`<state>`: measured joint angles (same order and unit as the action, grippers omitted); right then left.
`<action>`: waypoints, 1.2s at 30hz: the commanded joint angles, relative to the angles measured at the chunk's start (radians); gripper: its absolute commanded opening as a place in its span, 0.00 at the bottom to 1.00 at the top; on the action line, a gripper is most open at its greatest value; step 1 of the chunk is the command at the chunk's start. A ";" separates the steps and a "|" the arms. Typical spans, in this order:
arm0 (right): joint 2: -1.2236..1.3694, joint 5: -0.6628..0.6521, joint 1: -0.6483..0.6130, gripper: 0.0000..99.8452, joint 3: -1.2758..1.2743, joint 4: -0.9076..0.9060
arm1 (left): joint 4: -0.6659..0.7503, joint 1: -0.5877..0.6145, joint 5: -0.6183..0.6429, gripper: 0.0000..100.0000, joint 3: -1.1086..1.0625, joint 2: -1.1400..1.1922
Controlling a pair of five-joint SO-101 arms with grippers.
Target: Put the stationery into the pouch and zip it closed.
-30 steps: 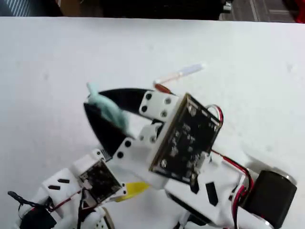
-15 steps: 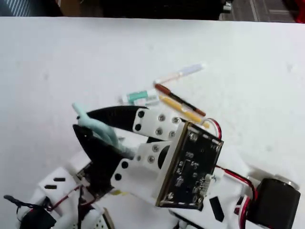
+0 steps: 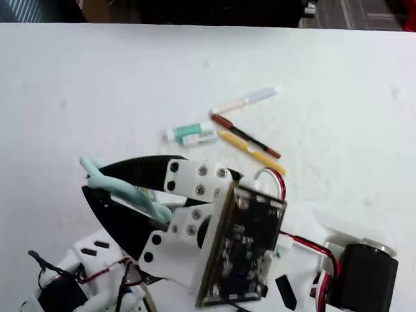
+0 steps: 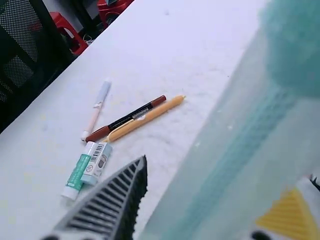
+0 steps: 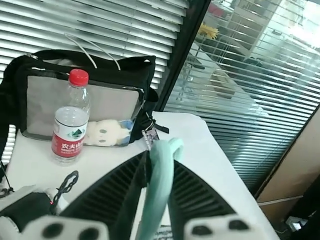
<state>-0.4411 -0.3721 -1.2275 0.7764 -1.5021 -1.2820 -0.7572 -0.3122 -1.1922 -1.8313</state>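
Drawn back toward the near-left part of the table [image 3: 78, 78], the right gripper [image 3: 91, 181] has carried the pale teal pouch [image 3: 120, 187] with it and uncovered the stationery. In the high view its black jaws are clenched on the pouch's rim, held off the table above the left arm [image 3: 65, 279]. A glue stick [image 3: 190, 134], a brown pen [image 3: 244, 136], a yellow pen [image 3: 250, 151] and a white pen [image 3: 246, 100] lie loose near mid-table, all outside the pouch.

From the left wrist, the pouch's translucent wall hangs close beside the left gripper [image 4: 140, 185]; whether that gripper has hold of it cannot be told.

The right wrist view shows the jaws pinching the teal edge, with a bottle [image 5: 70, 120] and a bag [image 5: 85, 95] behind.

The step looks like presenting the pouch for filling. It is best done with the right grip firm, the mouth turned toward the pens, and one item fed in at a time.

The glue stick bears a barcode label, the brown pen a pale strip and the bottle a red band; the print on the glue stick and pen is too small to read.
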 commanded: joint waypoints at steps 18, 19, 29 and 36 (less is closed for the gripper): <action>0.025 -0.002 0.472 0.02 0.003 0.036 | 0.371 0.160 0.048 0.02 -0.029 0.005; 0.025 -0.002 0.496 0.02 0.003 0.028 | 0.462 0.208 0.083 0.02 -0.068 0.005; 0.016 -0.006 0.740 0.02 0.005 0.004 | 0.816 0.344 0.353 0.02 -0.270 0.010; 0.016 0.000 0.797 0.02 0.012 -0.105 | 0.810 0.344 0.347 0.02 -0.405 0.004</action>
<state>-0.4196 -0.3844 -0.4450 0.7764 -1.5712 -0.4994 -0.4196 0.0299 -1.5973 -1.8128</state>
